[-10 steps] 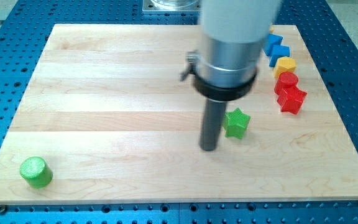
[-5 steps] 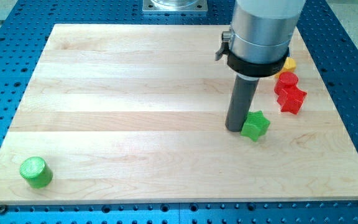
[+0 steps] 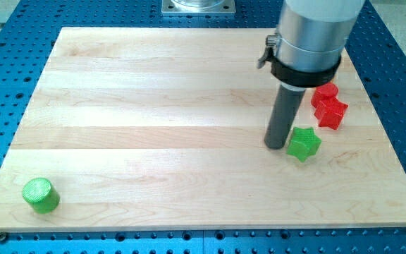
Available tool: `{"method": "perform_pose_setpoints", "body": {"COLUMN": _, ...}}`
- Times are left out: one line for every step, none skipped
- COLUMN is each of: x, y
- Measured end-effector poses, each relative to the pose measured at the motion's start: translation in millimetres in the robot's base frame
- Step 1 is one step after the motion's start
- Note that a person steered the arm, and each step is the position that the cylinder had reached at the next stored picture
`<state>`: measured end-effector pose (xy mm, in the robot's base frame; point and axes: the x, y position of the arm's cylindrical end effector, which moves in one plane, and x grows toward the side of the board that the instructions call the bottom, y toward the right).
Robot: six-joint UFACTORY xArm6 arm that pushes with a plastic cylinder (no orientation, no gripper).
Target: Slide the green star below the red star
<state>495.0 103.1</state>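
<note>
The green star (image 3: 304, 144) lies on the wooden board (image 3: 154, 106) at the view's right, below and left of the red star (image 3: 332, 113). My tip (image 3: 275, 145) stands right at the green star's left side, touching it or nearly so. A second red block (image 3: 324, 92), shape unclear, sits just above the red star. The arm's wide grey body (image 3: 309, 35) hides the board's top right corner and whatever blocks lie there.
A green cylinder (image 3: 40, 195) stands near the board's bottom left corner. The board rests on a blue perforated table (image 3: 400, 85). The board's right edge is close to the red star.
My tip has moved to the view's right, met the green star and pushed it right and slightly down, closer to the red star. The arm now hides the blue and yellow blocks.
</note>
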Motion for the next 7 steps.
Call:
{"method": "perform_pose_setpoints", "body": {"x": 6.8, "y": -12.2}}
{"method": "perform_pose_setpoints", "body": {"x": 6.8, "y": 2.0}}
{"method": "perform_pose_setpoints", "body": {"x": 6.8, "y": 0.2}}
{"method": "perform_pose_setpoints", "body": {"x": 8.3, "y": 6.5}}
{"method": "perform_pose_setpoints", "body": {"x": 8.8, "y": 18.8}}
{"method": "perform_pose_setpoints", "body": {"x": 10.0, "y": 22.0}}
{"method": "perform_pose_setpoints", "body": {"x": 3.1, "y": 56.2}}
